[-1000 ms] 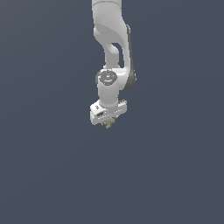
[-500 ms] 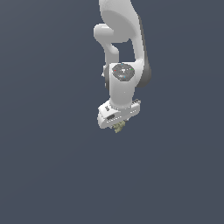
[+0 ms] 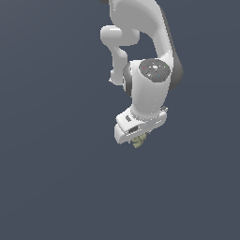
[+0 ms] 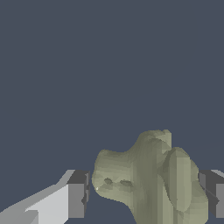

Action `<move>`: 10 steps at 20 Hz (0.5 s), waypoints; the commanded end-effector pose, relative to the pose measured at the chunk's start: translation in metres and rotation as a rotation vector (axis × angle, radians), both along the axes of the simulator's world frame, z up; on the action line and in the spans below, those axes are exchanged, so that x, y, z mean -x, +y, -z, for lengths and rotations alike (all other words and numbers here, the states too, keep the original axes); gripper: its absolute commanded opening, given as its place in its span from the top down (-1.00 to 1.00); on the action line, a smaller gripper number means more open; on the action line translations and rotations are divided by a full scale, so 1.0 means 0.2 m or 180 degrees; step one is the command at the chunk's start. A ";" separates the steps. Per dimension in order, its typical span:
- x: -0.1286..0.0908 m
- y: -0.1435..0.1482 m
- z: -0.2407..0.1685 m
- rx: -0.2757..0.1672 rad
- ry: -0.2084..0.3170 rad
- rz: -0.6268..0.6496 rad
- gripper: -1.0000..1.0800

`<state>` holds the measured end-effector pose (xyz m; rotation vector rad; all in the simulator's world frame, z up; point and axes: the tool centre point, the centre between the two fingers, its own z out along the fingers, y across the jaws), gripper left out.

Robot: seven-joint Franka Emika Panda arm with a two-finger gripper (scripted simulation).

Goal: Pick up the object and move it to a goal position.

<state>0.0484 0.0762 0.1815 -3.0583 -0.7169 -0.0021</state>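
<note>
Smooth white tool (image 3: 140, 138) pinches the lumpy, faceted olive-tan object (image 4: 153, 179) between 2 dark fingertips (image 4: 78, 192).

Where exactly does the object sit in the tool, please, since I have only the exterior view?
Observer: In the wrist view, the object fills the gap of the tool, reaching from one dark finger to the other.
Operator: Thank you. Does it stick out past the fingertips?
Observer: Yes, a rounded lobe bulges well beyond them.
Operator: Is any goal marker visible past it?
Observer: None; the wrist view shows only a plain dark background.
</note>
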 end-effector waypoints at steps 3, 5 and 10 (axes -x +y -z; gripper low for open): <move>-0.10 0.08 -0.09 0.0000 0.0002 0.0002 1.00; -0.14 0.11 -0.13 0.0000 0.0002 0.0002 1.00; -0.23 0.18 -0.21 0.0000 0.0002 0.0002 1.00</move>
